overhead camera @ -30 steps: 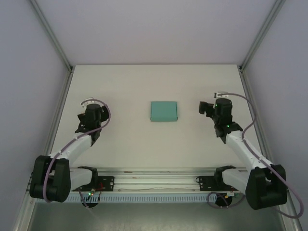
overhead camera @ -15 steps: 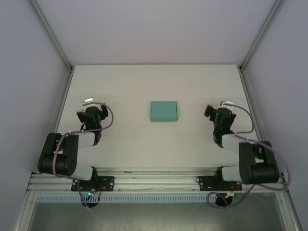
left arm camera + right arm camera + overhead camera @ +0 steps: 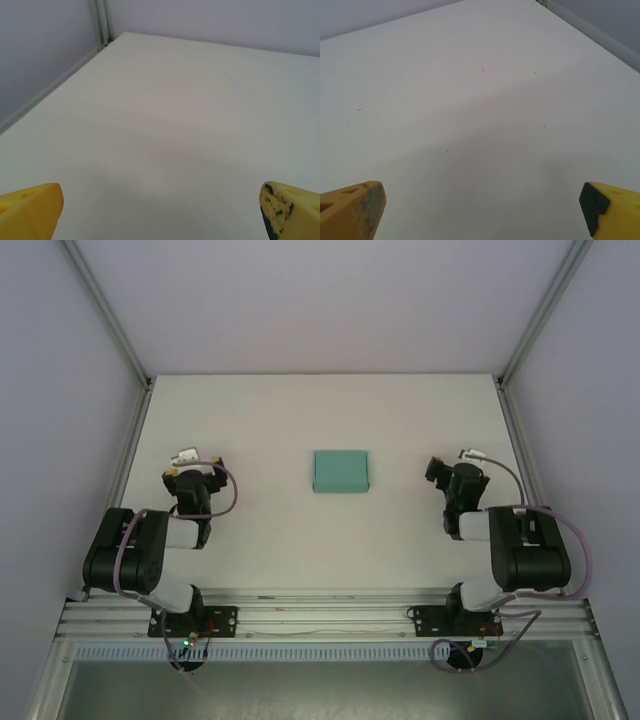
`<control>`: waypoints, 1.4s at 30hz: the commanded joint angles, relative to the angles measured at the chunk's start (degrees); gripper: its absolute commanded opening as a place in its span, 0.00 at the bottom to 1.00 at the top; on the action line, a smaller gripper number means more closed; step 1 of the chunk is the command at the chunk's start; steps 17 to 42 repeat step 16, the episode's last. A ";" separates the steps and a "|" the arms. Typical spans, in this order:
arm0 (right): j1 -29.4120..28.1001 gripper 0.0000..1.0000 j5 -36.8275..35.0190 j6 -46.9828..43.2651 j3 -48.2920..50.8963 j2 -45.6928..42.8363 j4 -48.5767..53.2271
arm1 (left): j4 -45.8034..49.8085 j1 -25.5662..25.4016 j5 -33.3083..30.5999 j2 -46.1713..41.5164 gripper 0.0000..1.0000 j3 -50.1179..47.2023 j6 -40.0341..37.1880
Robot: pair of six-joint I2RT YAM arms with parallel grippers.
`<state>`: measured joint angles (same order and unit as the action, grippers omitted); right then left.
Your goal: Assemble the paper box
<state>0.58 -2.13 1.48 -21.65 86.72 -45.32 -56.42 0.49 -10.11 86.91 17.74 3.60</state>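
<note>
The left arm (image 3: 135, 558) and right arm (image 3: 525, 552) have bulky black joint housings joined by white links, and a mauve cable (image 3: 236, 495) loops out behind each wrist. The fingertips (image 3: 31, 210) are yellow wedges; on the right arm one shows a black cross-hatched pad (image 3: 592, 204), the other a scuffed grey face.

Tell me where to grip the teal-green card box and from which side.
Probably from above, jaws spanning the near and far long edges of the teal-green card box: it lies flat on the white table, shorter front to back than across, with every edge exposed.
</note>
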 commanded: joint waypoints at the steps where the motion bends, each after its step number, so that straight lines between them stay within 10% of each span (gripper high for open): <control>1: 0.12 1.00 -0.11 0.31 -0.86 -0.82 -1.82 | -4.00 0.30 0.62 0.24 1.00 -0.48 -0.86; 42: 0.12 1.00 -0.07 0.35 -0.98 -0.85 -1.79 | -1.81 0.03 0.48 -0.36 1.00 0.19 -0.88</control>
